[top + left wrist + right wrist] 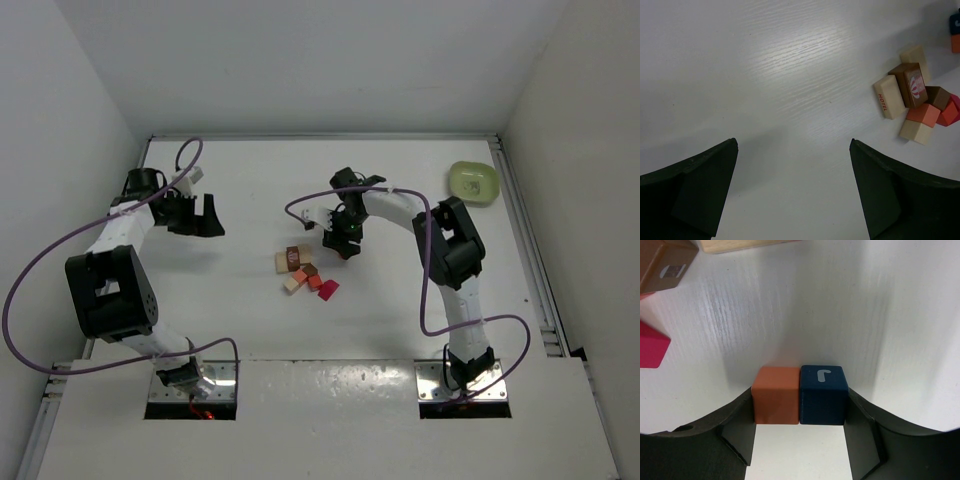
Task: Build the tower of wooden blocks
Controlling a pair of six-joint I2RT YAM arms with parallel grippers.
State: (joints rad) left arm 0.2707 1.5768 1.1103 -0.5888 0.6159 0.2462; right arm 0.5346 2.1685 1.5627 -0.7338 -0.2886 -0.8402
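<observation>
My right gripper [800,396] is shut on two wood blocks pressed side by side between its fingers: an orange cube [775,394] and a dark blue cube [823,394]. In the top view that gripper [345,240] hovers just right of the loose block cluster [305,272]. The cluster holds pale, brown, orange and magenta blocks lying flat; in the left wrist view I see a pale "HOTEL" block [888,96] and a brown block [912,85]. No standing tower shows. My left gripper [792,145] is open and empty over bare table, left of the cluster [205,215].
A light green bowl [473,182] sits at the back right. White walls close in the table on the left, back and right. A magenta block [652,345] and a brown block [662,265] lie just left of and beyond my right gripper.
</observation>
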